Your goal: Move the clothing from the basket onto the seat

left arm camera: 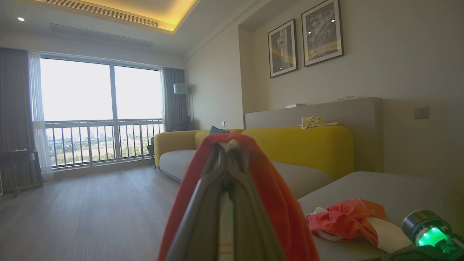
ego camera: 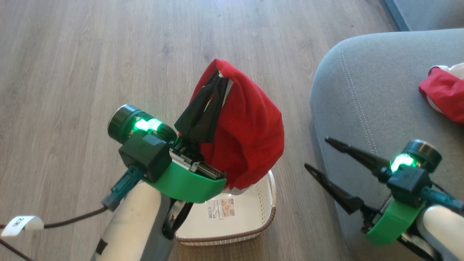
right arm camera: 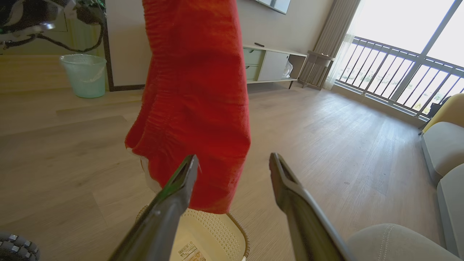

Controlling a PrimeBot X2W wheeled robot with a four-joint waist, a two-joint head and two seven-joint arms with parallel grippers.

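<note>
My left gripper [ego camera: 222, 77] is shut on a bright-red garment [ego camera: 246, 130], which hangs from its fingertips above the cream-white basket [ego camera: 266, 192]. From the right wrist that same garment [right arm camera: 195, 98] drapes down over the basket [right arm camera: 214, 228]. The left wrist view has red fabric [left arm camera: 275, 188] wrapped round the closed fingers. The second red and white garment [ego camera: 444, 92] lies on the grey seat [ego camera: 359, 98]; it is the crumpled garment [left arm camera: 344, 221] in the left wrist view. My right gripper [ego camera: 315, 154] hangs open by the seat's left edge, holding nothing.
Wood floor surrounds the basket. A label [ego camera: 221, 208] lies on the basket's bare bottom. A yellow sofa [left arm camera: 308, 145] stands further back. A pale green bin [right arm camera: 84, 74] and a low cabinet [right arm camera: 270, 65] stand by the far wall.
</note>
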